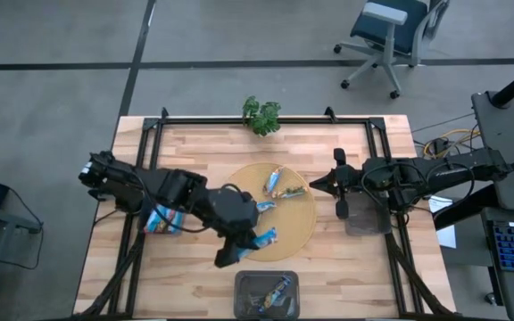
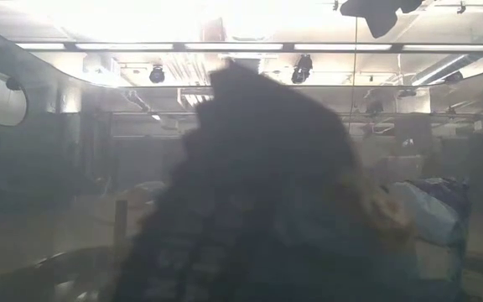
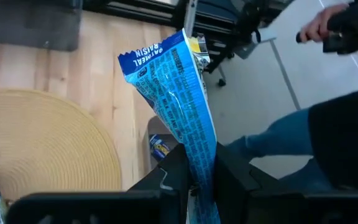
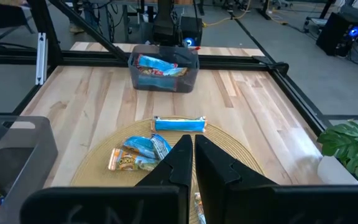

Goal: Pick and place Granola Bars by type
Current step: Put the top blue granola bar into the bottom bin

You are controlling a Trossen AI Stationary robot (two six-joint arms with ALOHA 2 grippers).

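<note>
My left gripper (image 1: 259, 237) is shut on a blue granola bar (image 3: 176, 93) marked oatmeal raisin, above the near part of the round woven mat (image 1: 302, 234). A few more bars (image 1: 275, 180) (image 1: 291, 191) (image 1: 264, 206) lie flat on the mat. Other bars lie in the bin at the left (image 1: 161, 219) and in the bin at the near edge (image 1: 266, 292). My right gripper (image 1: 315, 185) waits shut at the mat's right rim, holding nothing. The low view is blocked by a dark blur. My left gripper pinches the blue bar by its lower end (image 3: 205, 163) between its two fingers. The fingers lie on the wrapper's two flat faces and slant downward from the table's left. The rest of the bar sticks out beyond the fingertips, lifted clear of the mat.
A grey bin (image 1: 364, 218) stands under the right arm. A small green plant (image 1: 261, 114) sits at the far edge. A black frame rail (image 1: 266, 120) runs around the table. A person (image 3: 328, 25) stands beyond the near edge.
</note>
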